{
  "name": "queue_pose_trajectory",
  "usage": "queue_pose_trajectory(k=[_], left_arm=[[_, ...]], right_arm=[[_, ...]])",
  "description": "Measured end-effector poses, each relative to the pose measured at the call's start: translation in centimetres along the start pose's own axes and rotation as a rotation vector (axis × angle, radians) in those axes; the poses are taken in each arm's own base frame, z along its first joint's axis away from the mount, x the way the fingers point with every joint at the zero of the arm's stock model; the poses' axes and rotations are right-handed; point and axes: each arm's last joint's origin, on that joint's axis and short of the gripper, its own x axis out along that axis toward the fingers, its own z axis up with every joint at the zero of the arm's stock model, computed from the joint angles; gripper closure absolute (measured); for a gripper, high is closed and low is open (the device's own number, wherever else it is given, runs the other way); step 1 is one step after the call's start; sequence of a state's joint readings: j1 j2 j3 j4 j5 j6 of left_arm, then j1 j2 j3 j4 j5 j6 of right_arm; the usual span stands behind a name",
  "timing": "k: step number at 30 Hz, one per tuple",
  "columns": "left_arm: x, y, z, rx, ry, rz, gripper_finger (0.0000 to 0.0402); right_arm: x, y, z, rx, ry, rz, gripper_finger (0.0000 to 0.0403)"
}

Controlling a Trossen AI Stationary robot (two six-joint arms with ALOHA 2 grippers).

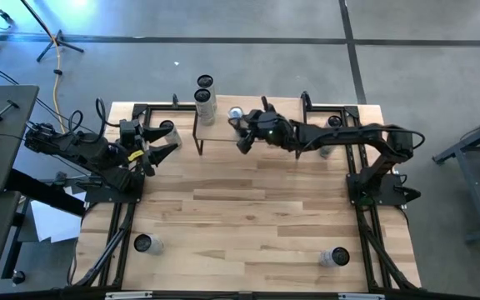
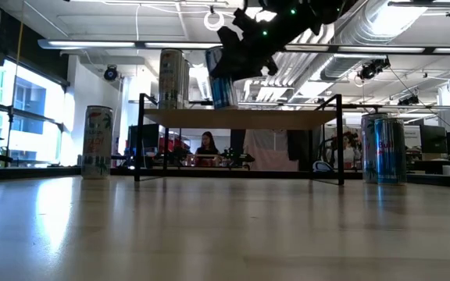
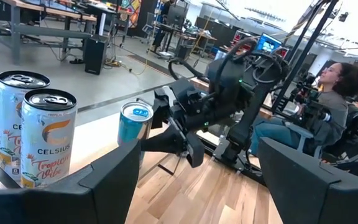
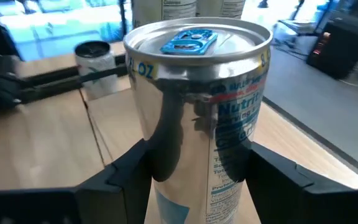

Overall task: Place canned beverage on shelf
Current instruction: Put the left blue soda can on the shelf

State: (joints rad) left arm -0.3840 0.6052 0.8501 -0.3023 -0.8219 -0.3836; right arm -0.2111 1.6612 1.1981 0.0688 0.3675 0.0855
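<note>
Centrally, at the far edge of the wooden table (image 1: pixel 257 217), the shelf (image 2: pixel 241 119) is standing on its black legs and already carrying two Celsius cans (image 3: pixel 47 140) at one end. Reaching over its board, the right gripper (image 1: pixel 242 133) is clamping a silver-and-blue can (image 4: pixel 197 99) between its fingers (image 4: pixel 291 177), upright, over the middle of the shelf; whether the can's base is touching the board cannot be told. Beside the shelf's end, the left gripper (image 1: pixel 163 143) is waiting with jaws spread and empty. By judgement, the placing step is under way; next, the can needs settling flat on the board, well apart from the standing cans, before the fingers part.
</note>
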Motion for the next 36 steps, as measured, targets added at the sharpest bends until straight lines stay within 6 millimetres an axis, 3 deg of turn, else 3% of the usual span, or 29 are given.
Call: queue_pose_trajectory(k=[8,13,20,27,36], left_arm=[[0.0,0.0,0.1,-0.007,-0.007,-0.002,0.0106],[0.0,0.1,0.1,-0.008,-0.025,0.043,0.0106],[0.1,0.0,0.1,-0.017,-0.028,0.046,0.0106],[0.1,0.0,0.1,-0.044,-0.029,0.045,0.0106],[0.1,0.0,0.1,-0.086,-0.029,0.045,0.0106]], right_arm=[[-2.0,-4.3,-3.0,0.101,-0.133,0.156,0.0198],[-2.4,-5.5,-3.0,0.049,-0.163,0.232,0.0198],[-2.3,-6.2,-2.3,-0.108,-0.158,0.319,0.0198],[-2.1,-6.8,-2.4,-0.1,-0.135,0.336,0.0196],[-2.1,-6.8,-2.6,-0.11,-0.115,0.342,0.0133]])
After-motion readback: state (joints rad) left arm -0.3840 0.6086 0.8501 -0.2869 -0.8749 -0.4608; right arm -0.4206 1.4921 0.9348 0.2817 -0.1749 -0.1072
